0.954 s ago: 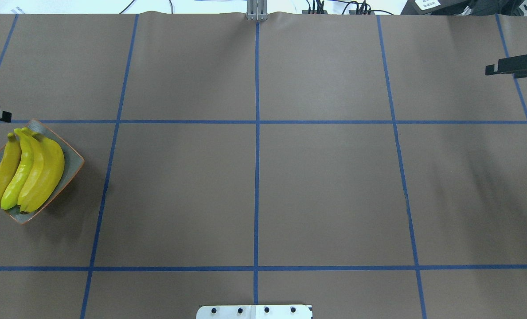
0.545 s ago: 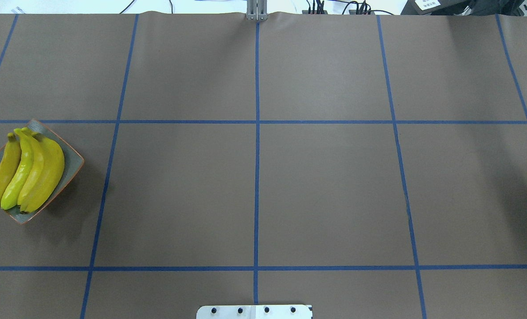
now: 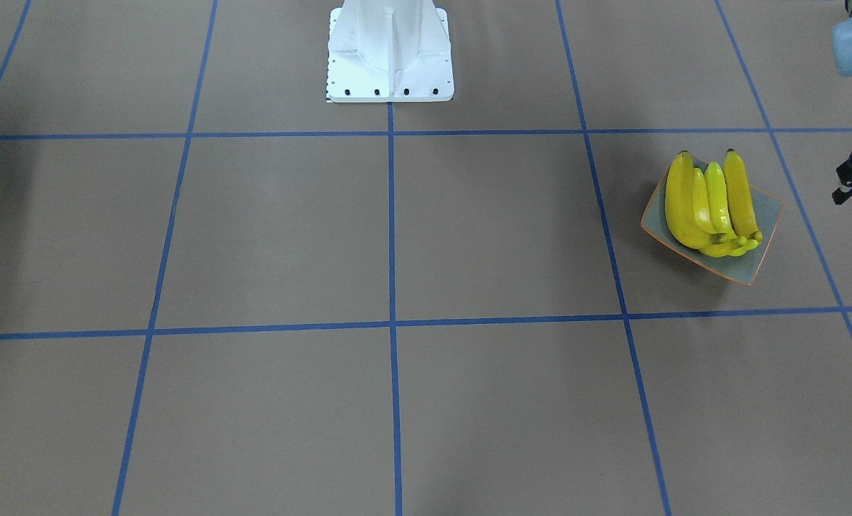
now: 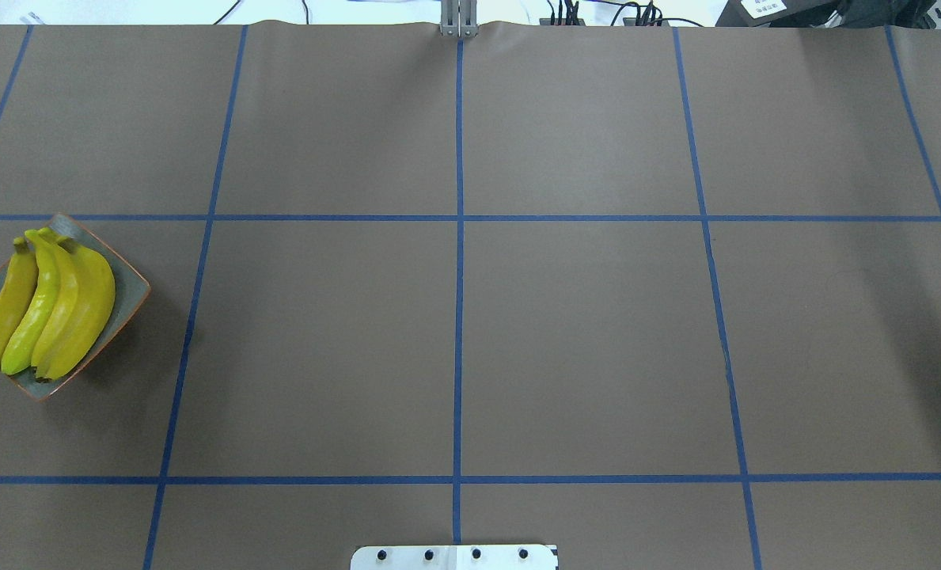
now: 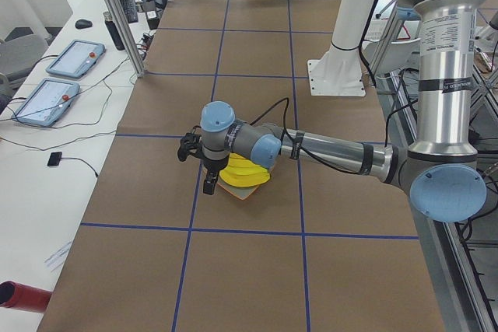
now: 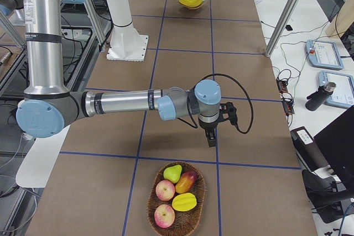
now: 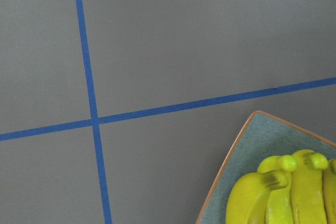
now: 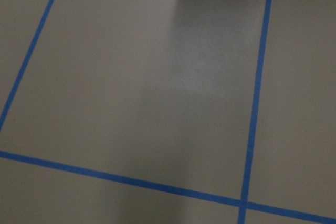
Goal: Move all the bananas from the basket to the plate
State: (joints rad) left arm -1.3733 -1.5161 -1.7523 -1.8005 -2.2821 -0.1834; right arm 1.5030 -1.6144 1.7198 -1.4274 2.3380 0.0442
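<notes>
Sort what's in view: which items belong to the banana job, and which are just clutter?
Job:
- bananas, all four lying on the plate
- plate
- basket, no bananas visible in it

Lying about:
- other fruit in the basket
- two tablets on the side desk
- red cylinder at the desk's near end

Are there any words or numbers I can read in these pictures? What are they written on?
No text here can be read for sure.
White label beyond the far edge of the table: it has dark print, but it is too small and blurred to read.
Bananas: no writing on them.
Plate: no writing on it.
</notes>
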